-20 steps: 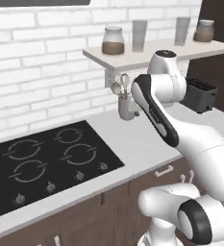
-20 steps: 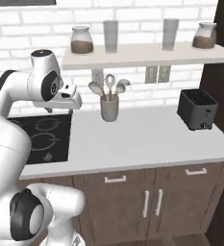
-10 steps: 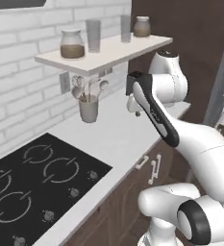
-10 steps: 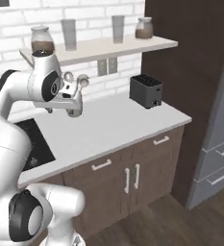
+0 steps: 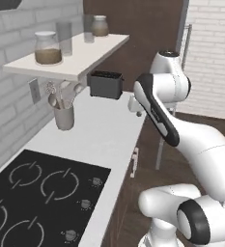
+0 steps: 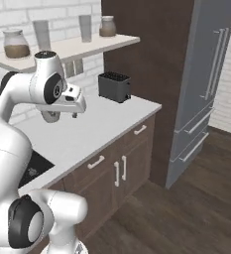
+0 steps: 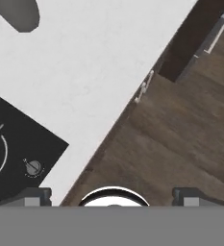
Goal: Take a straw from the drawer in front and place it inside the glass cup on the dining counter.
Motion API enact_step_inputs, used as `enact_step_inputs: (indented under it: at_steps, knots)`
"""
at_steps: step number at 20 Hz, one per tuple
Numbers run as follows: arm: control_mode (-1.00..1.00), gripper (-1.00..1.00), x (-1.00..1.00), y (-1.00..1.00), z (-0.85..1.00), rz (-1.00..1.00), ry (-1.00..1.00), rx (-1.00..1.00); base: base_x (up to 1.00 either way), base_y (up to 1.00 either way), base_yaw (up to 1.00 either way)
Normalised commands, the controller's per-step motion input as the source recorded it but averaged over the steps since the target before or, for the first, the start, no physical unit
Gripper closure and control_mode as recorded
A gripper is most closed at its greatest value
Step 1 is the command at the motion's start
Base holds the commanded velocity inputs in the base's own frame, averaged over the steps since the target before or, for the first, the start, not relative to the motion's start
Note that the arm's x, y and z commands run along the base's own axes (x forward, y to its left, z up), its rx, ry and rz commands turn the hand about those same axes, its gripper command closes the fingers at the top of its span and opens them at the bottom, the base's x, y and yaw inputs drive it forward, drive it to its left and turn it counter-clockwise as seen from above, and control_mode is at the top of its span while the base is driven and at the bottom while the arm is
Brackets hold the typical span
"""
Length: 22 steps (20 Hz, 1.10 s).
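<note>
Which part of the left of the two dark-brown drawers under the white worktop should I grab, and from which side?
Take the left dark-brown drawer by its pale bar handle, at the middle. Come straight at the flat front from the floor side, below the white worktop, one finger above the bar and one below. The bar runs level and seems to stand off the front.

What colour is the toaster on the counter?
The toaster is black, clearest in the right base view.
</note>
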Motion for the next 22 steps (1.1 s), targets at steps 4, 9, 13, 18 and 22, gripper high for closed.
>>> enact_step_inputs:
  at_steps: [4,9,13,18,22]
  knots:
    - [1.0,-1.0,0.0,0.0,0.0,0.0,0.0,0.0,0.0,0.75,-0.49]
    - [-1.0,-1.0,0.05,0.13,0.0,-0.27,0.0,0.12,0.0,0.13,-0.09]
    - [-1.0,-1.0,0.04,-0.66,-0.11,-0.13,0.0,0.36,0.0,0.0,0.0]
    - [-1.0,-1.0,0.01,-0.83,-0.37,-0.03,0.0,0.44,0.0,0.0,0.0]
    - [-1.0,-1.0,0.08,-0.63,-0.64,0.0,0.0,0.41,0.0,0.0,0.0]
